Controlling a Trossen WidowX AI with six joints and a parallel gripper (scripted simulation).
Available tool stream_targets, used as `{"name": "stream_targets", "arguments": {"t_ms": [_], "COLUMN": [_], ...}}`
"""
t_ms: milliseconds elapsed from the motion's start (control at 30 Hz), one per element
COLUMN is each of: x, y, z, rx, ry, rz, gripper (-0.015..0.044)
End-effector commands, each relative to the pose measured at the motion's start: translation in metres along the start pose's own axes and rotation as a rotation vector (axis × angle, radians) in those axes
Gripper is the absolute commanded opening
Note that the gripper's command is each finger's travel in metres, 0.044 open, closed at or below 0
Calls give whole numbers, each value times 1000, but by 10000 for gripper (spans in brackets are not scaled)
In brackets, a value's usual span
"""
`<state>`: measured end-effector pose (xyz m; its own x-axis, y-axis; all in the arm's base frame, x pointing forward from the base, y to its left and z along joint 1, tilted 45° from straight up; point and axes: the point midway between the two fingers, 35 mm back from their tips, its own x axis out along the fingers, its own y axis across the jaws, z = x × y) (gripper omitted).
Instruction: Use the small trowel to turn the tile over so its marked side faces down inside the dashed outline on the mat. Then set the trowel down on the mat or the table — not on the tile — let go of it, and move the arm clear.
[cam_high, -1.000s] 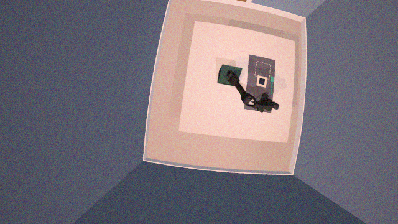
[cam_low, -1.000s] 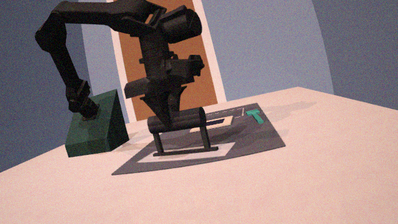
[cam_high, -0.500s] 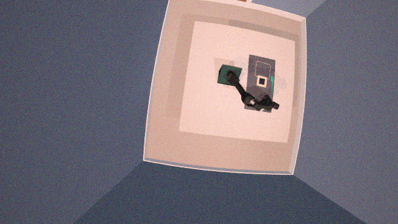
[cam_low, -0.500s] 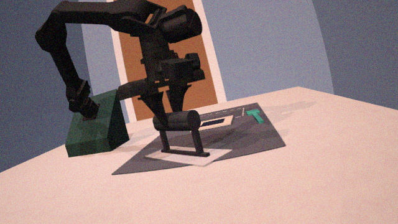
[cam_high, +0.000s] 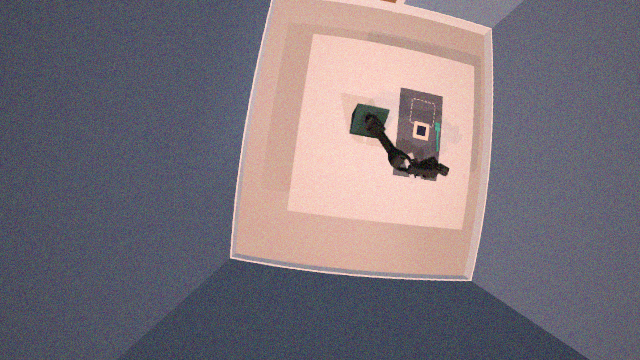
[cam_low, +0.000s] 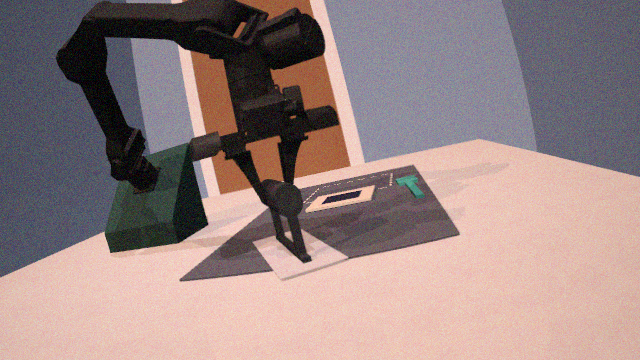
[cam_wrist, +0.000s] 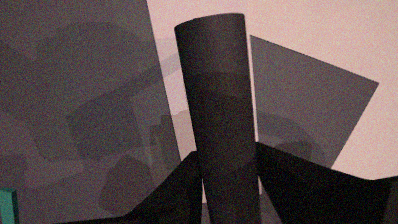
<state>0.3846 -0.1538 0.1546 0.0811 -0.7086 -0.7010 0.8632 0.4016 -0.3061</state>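
Trowel (cam_wrist: 220, 125) handle cut off at the wrist view's lower edge, its blade partly hidden behind it, green block (cam_wrist: 7, 205) clipped at left, fingers cropped below, gripper (cam_high: 431, 167) too small from above.

A matte black robot arm (cam_low: 95, 95) rises from a dark green wedge-shaped base block (cam_low: 150, 210) on a pale pinkish-beige tabletop (cam_low: 450, 280). Its black hand (cam_low: 280, 187) grips the dark charcoal cylindrical handle of a trowel (cam_low: 285, 197), whose blade is a flat light grey sheet (cam_low: 305, 260). Beneath lies a dark grey rectangular mat (cam_low: 400, 220) bearing a white dashed square outline (cam_high: 422, 111). The cream square tile (cam_low: 341, 199) shows a dark navy square mark at its centre. A teal T-shaped piece (cam_low: 411, 185) sits at the mat's edge. Behind, slate-blue walls (cam_low: 440, 65) frame an orange-brown door panel (cam_low: 320, 145) with white trim.
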Motion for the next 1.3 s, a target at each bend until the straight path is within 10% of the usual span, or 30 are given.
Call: {"name": "stream_targets", "arguments": {"t_ms": [0,167,367,1267], "x": [1,1,1,-43], "y": [-1,-1,-1,-4], "z": [0,0,0,-1], "rx": [72,72,72,71], "ry": [2,2,2,1], "rz": [-1,-1,-1,-2], "gripper": [130,130,270,270]}}
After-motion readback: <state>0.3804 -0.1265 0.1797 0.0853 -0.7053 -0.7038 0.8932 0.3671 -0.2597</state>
